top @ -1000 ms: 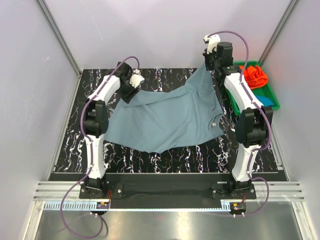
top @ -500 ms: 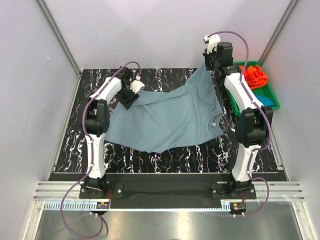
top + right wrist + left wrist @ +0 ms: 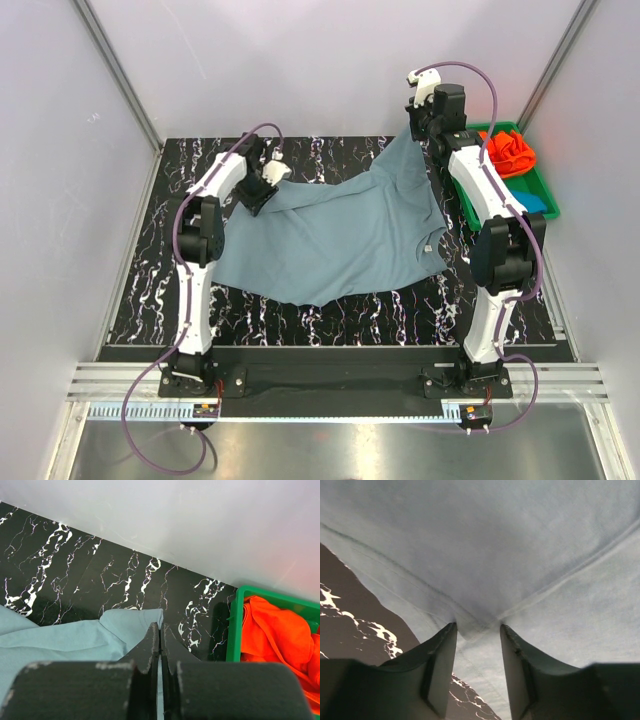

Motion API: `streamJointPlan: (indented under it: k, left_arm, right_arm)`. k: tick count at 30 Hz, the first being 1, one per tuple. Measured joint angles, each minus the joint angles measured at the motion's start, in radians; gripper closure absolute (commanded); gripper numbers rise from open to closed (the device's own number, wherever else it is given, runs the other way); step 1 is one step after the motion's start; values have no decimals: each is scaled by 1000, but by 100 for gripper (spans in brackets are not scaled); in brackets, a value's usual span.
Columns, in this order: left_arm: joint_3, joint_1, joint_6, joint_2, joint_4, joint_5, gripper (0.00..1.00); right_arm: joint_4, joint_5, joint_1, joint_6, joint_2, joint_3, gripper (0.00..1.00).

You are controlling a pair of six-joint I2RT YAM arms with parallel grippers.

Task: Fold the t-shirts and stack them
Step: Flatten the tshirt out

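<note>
The dusty grey-blue t-shirt (image 3: 335,235) lies spread on the black marbled table, its small white neck label (image 3: 428,249) near the right edge. My right gripper (image 3: 416,130) is shut on the shirt's far right corner (image 3: 132,622) and holds it lifted; in the right wrist view the right gripper (image 3: 160,626) has its jaws pressed together on the cloth. My left gripper (image 3: 260,192) is at the shirt's far left corner. In the left wrist view the left gripper (image 3: 477,627) has its jaws apart, with the shirt (image 3: 485,555) and a seam running between them.
A green plastic tray (image 3: 549,192) stands at the back right, also seen in the right wrist view (image 3: 233,625). It holds the bright orange t-shirt (image 3: 510,152) (image 3: 280,630) and the teal-blue t-shirt (image 3: 535,203). Grey walls close in the back and sides.
My left gripper has moved down over the shirt's far left corner. The right arm and the shirt have not visibly moved.
</note>
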Motion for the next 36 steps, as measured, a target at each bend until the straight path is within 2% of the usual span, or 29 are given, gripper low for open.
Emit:
streamJointPlan:
  k: [2,10,11,12,13,22,24,25,34,36]
  left_arm:
    - [18,4,1,12,-5,1,64]
    - [41,21,-8,31,-16,13,75]
    - [41,22,-10,31,-16,13,78]
    - [41,23,-12,31,-16,14,93]
    - [41,24,-14,31,-15,15,100]
    - [43,29,-18,26,-26,26,100]
    - [43,30,-16,20,-42,28,97]
    - [43,31,-13,12,-49,29,100]
    - [43,32,-10,-86,-75,39,100]
    - [43,32,-10,-92,-81,46,96]
  right_arm:
    - [0,0,0,0,0,0,100]
    - [0,0,0,0,0,0,100]
    - [0,0,0,0,0,0,100]
    - [0,0,0,0,0,0,100]
    - [0,0,0,0,0,0,100]
    - [0,0,0,-1,-10,-24,100]
    - [0,0,0,-1,-25,-45,100]
    - [0,0,0,-2,-38,-59,100]
    - [0,0,0,-7,-112,-90,100]
    - [0,0,0,-8,-126,-97,100]
